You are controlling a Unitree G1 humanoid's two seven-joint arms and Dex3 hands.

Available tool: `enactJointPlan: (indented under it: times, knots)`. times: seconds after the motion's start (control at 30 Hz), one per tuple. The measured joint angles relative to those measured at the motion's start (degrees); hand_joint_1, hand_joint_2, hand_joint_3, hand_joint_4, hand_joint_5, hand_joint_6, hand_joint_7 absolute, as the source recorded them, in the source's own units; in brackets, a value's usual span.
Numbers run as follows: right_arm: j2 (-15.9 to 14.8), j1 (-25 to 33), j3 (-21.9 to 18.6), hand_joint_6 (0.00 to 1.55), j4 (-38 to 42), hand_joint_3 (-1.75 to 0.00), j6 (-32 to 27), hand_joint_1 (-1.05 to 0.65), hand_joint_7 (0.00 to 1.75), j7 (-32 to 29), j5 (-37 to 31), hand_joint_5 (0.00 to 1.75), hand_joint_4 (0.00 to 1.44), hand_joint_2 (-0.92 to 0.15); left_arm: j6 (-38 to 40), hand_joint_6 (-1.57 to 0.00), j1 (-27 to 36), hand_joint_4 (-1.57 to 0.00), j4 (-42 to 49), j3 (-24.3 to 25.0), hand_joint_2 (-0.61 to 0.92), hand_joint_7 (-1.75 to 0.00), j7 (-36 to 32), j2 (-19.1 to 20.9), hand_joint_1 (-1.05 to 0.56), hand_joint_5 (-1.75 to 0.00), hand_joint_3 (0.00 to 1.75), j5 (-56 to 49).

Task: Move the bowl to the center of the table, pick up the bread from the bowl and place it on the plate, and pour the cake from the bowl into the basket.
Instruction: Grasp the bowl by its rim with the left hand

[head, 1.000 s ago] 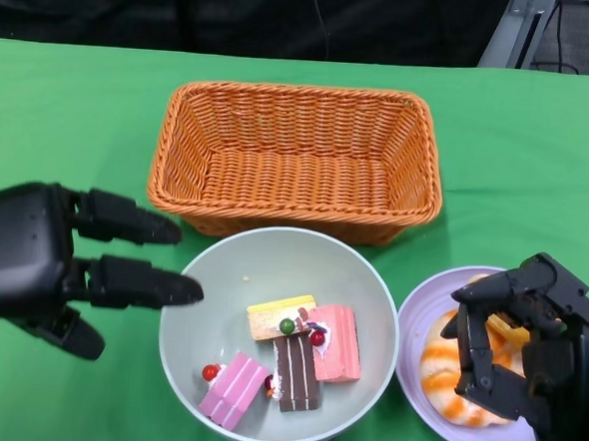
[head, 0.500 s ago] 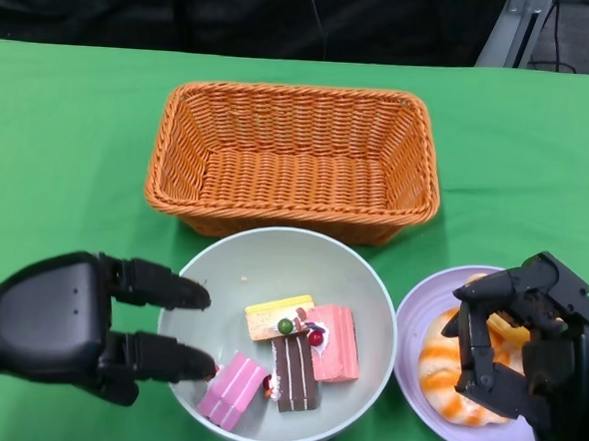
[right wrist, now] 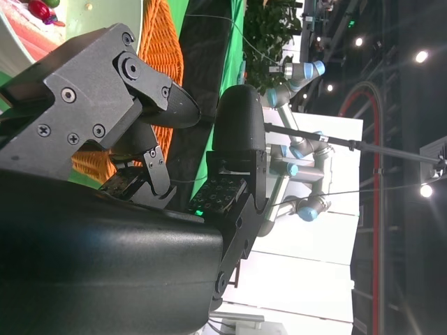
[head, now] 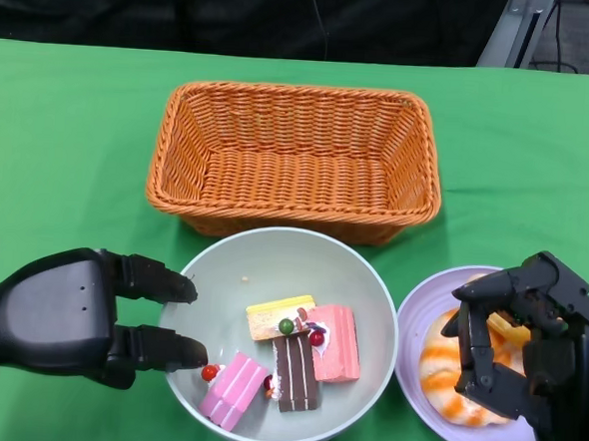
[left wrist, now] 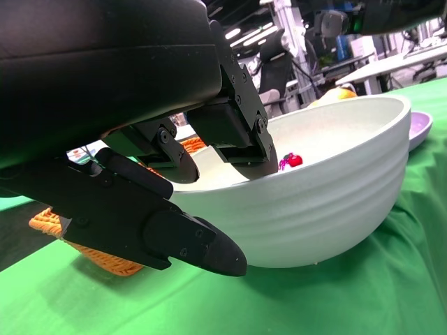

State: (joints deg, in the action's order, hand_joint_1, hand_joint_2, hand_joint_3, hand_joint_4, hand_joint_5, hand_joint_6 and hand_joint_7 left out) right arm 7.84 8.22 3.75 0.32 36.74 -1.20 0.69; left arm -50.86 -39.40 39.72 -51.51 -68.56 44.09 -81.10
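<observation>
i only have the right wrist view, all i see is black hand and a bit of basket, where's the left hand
Observer: The left hand is at the bowl's left rim, fingers reaching over the edge.
Operator: has it got hold of the rim
Observer: Not clearly; the left wrist view shows fingers inside the rim and one outside, under the wall, with a gap.
Operator: is the bread out of the bowl
Observer: Yes, the bread lies on the plate, under the right hand.
Operator: what's in the bowl then
Observer: Only cake pieces.

Head view overhead; wrist views low, close (both share bowl (head: pixel 278 336)).
</observation>
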Motion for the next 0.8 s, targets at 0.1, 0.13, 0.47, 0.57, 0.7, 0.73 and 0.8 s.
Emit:
enactJointPlan:
  times: [0.1, 0.13, 0.47, 0.57, 0.7, 0.73, 0.8]
  knots:
    - [0.1, 0.0, 0.1, 0.83, 0.0, -1.17, 0.0, -0.08, 1.15, -0.2, -0.4, 1.52, 0.83, -0.43, 0.1, -0.88, 0.7, -0.87, -1.8, 0.5, 0.79, -0.01, 2.3, 0.0, -0.52, -0.03, 0.01, 1.6]
    - [0.2, 0.0, 0.1, 0.83, 0.0, -1.17, 0.0, -0.07, 1.15, -0.2, -0.5, 1.52, 0.83, -0.43, 0.1, -0.88, 0.8, -0.87, -2.3, 0.6, 0.79, -0.01, 2.8, 0.0, -0.51, -0.03, 0.01, 1.9]
    - [0.4, 0.9, 0.6, 0.79, -0.6, -1.12, 0.1, -0.1, 1.16, 0.0, -0.6, 1.53, 0.8, -0.44, -1.2, -0.88, 1.1, -0.88, -4.6, 1.2, 0.82, 0.0, 8.7, 0.0, -0.53, -0.01, 0.01, 4.4]
    - [0.4, 0.9, 0.6, 0.8, -0.6, -1.1, 0.1, -0.09, 1.15, 0.0, -0.7, 1.52, 0.81, -0.44, -1.2, -0.86, 1.6, -0.88, -5.2, 2.1, 0.82, 0.0, 11.7, -0.1, -0.53, -0.01, 0.01, 5.5]
    - [0.4, 1.0, 0.6, 0.8, -0.7, -1.1, 0.1, -0.09, 1.14, 0.0, -0.7, 1.51, 0.81, -0.45, -1.0, -0.86, 2.4, -0.89, -6.1, 2.7, 0.83, 0.0, 15.6, -0.2, -0.53, -0.01, 0.01, 6.9]
    - [0.4, 1.0, 0.6, 0.8, -0.7, -1.1, 0.1, -0.09, 1.14, 0.0, -0.7, 1.51, 0.81, -0.45, -1.0, -0.86, 2.4, -0.89, -6.2, 2.9, 0.83, 0.0, 16.3, -0.2, -0.53, -0.01, 0.0, 7.0]
    - [0.4, 1.0, 0.6, 0.81, -0.8, -1.11, 0.2, -0.07, 1.13, 0.0, -0.9, 1.51, 0.81, -0.45, -0.8, -0.86, 2.5, -0.89, -6.3, 3.1, 0.83, 0.0, 17.2, -0.4, -0.53, -0.01, 0.0, 7.0]
